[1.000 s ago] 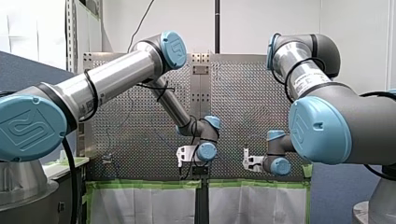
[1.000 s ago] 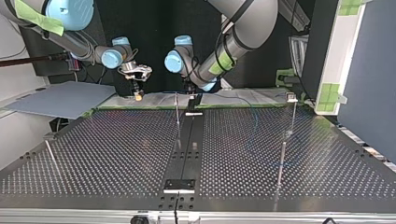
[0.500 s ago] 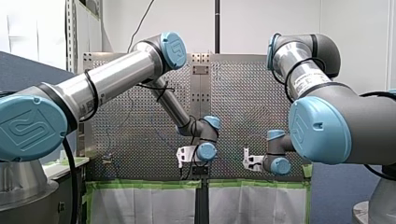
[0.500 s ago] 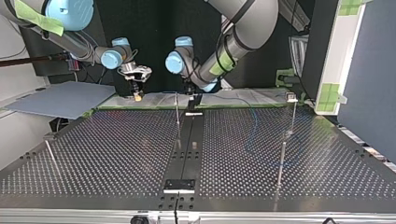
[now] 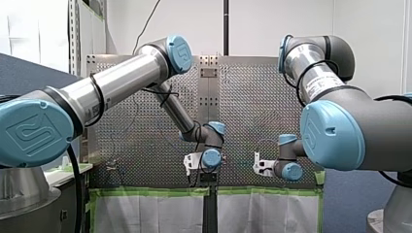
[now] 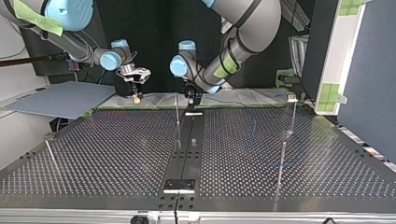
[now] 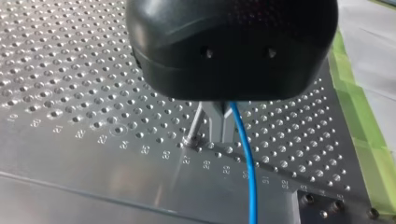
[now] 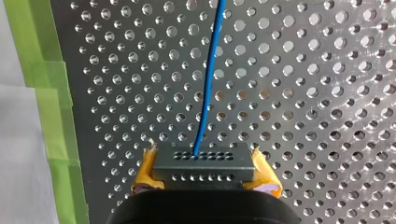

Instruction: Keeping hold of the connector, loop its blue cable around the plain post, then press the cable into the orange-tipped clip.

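Since a second ago my left arm's wrist [image 6: 180,65] has shifted slightly toward the top view's right; my right tool [image 8: 205,171] clamps the connector [image 8: 201,158] between yellow pads [image 8: 145,170], blue cable [image 8: 210,70] running ahead over the table [image 8: 303,93]; whether my left tool [image 7: 215,128] grips that cable I cannot tell; keep it taut while sweeping round the post [image 6: 177,109].

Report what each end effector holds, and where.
Right end effector: the connector, by its two sides. Left end effector: blue cable passes it; hold cannot be told.
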`<state>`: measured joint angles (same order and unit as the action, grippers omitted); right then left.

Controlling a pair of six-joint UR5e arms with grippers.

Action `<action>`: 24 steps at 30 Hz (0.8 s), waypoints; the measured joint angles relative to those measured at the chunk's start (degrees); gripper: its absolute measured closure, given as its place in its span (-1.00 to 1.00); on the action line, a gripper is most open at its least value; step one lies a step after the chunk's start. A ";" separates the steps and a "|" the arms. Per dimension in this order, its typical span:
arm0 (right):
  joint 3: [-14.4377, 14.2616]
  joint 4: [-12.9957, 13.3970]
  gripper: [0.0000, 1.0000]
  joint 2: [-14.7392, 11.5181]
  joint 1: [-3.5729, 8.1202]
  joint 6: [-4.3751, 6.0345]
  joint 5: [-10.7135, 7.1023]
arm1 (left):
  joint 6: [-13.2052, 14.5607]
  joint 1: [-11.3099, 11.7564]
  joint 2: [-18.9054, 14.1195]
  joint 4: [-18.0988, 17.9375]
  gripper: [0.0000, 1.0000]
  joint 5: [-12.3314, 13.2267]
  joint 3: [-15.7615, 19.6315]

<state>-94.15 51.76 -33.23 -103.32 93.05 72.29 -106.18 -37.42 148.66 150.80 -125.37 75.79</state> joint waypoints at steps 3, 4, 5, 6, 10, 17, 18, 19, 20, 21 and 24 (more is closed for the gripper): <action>0.05 0.04 1.00 0.02 0.04 0.03 -0.02 | -0.26 0.44 0.01 -0.04 1.00 0.67 -0.01; 0.05 0.05 1.00 0.03 0.04 0.04 -0.03 | -0.31 0.55 0.00 -0.04 1.00 0.82 -0.02; 0.07 0.07 1.00 0.03 0.06 0.04 -0.04 | -0.34 0.64 0.00 -0.05 1.00 0.97 -0.02; 0.07 0.08 1.00 0.03 0.06 0.04 -0.04 | -0.40 0.74 0.02 -0.08 1.00 1.19 -0.03; 0.17 0.05 1.00 0.03 0.12 0.08 -0.05 | -0.61 1.01 0.01 -0.18 1.00 1.76 -0.04; 0.28 0.04 1.00 0.03 0.32 0.14 -0.04 | -1.51 1.98 0.01 -0.37 1.00 3.48 -0.05; 0.32 0.03 1.00 0.03 0.36 0.17 -0.04 | -1.60 2.25 0.02 -0.39 1.00 3.79 -0.05; 0.38 0.03 1.00 0.02 0.41 0.23 -0.04 | -1.66 2.46 0.02 -0.39 1.00 4.07 -0.05; 0.45 0.02 1.00 0.03 0.48 0.34 -0.01 | -1.72 2.65 0.01 -0.40 1.00 4.34 -0.05; 0.50 0.02 1.00 0.03 0.54 0.44 0.01 | -1.78 2.90 0.02 -0.40 1.00 4.63 -0.05; 0.71 -0.02 1.00 0.03 0.73 0.68 0.04 | -1.84 3.43 0.03 -0.41 1.00 5.02 -0.06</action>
<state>-93.43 51.74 -33.20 -102.58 93.73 72.33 -108.03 -33.99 148.69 150.39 -120.35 75.73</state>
